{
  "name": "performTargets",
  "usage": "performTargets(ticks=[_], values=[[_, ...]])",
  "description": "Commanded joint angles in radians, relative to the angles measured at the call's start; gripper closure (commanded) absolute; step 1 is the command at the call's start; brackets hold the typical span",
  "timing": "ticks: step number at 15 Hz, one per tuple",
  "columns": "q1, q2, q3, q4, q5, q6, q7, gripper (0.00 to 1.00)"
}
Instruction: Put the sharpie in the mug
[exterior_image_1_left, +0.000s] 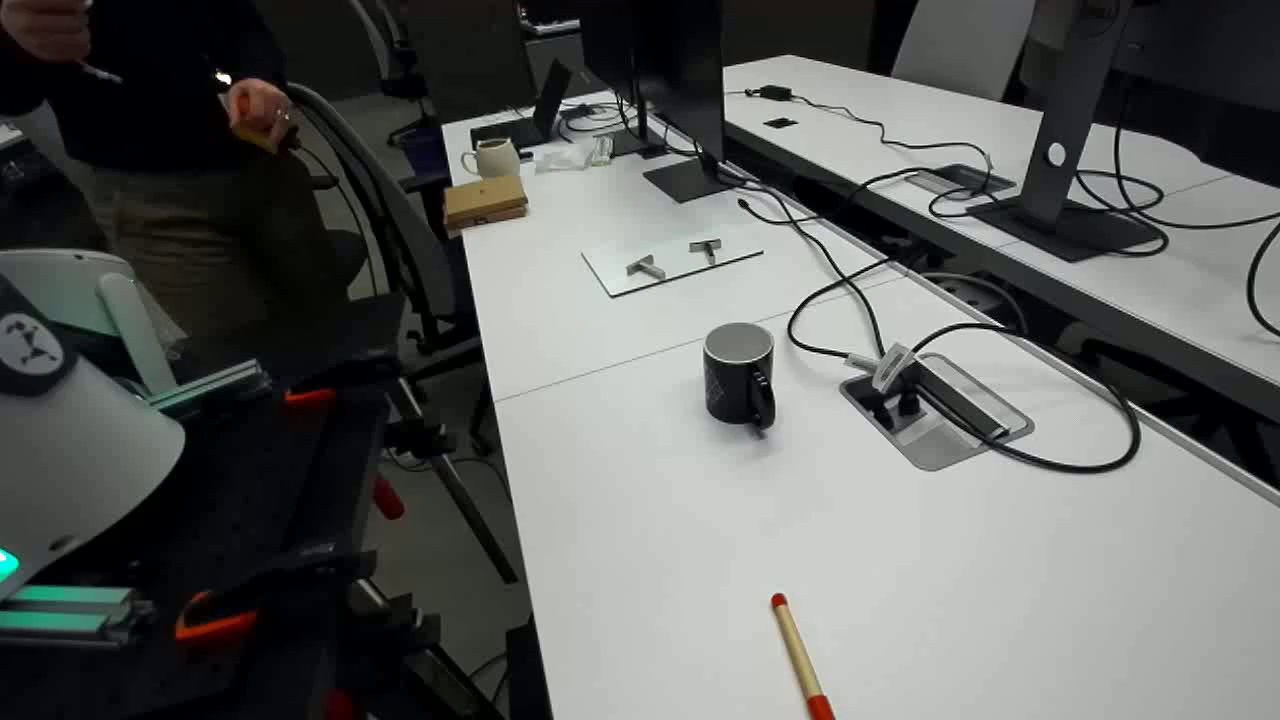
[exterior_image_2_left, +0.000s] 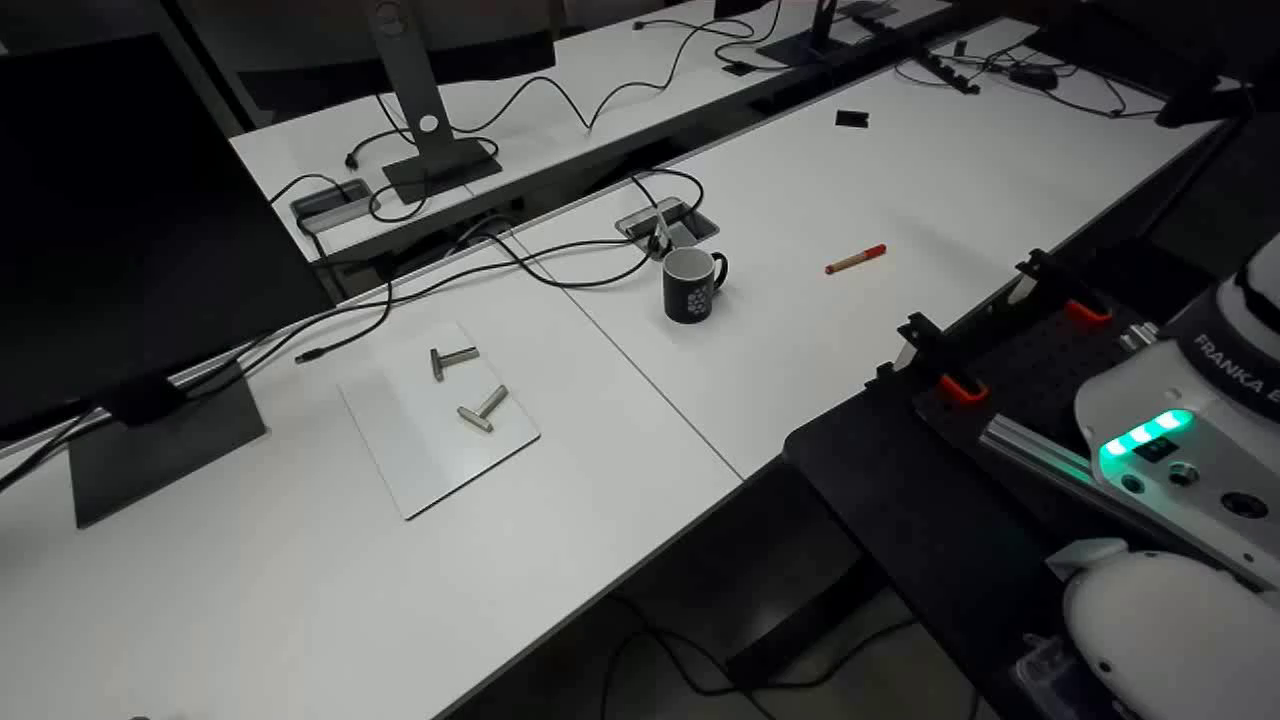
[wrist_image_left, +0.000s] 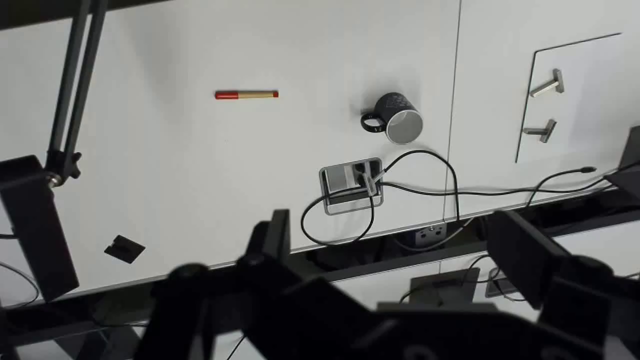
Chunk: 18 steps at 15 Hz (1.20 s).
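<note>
The sharpie (wrist_image_left: 256, 94), red at both ends with a tan barrel, lies flat on the white table. It also shows in both exterior views, cut by the lower edge in an exterior view (exterior_image_1_left: 800, 655). Apart from it, the black mug (wrist_image_left: 391, 111) stands upright, its pale inside visible and its handle on the sharpie's side; an exterior view shows the mug (exterior_image_2_left: 688, 296) too. In the wrist view my gripper (wrist_image_left: 392, 237) has its dark fingers spread wide, with no object between them. It hangs above the table, away from both things; neither exterior view shows it.
A grey cable box (exterior_image_1_left: 940, 452) is set into the table close to the mug, with black cables (exterior_image_1_left: 1085, 468) looping out of it. A thin white board (exterior_image_2_left: 420, 440) holds two metal T-shaped pieces. A large monitor (exterior_image_2_left: 130, 230) stands beyond that board.
</note>
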Motion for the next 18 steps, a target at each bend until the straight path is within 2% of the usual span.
performTargets(ticks=[1, 9, 14, 18], values=[[-0.006, 0.003, 0.004, 0.003, 0.004, -0.003, -0.004, 0.0], [0.088, 0.068, 0.078, 0.002, -0.025, -0.13, -0.108, 0.0], [0.076, 0.146, 0.136, -0.021, -0.05, -0.026, -0.027, 0.0], [0.06, 0.299, 0.151, -0.012, -0.093, 0.006, 0.017, 0.0]])
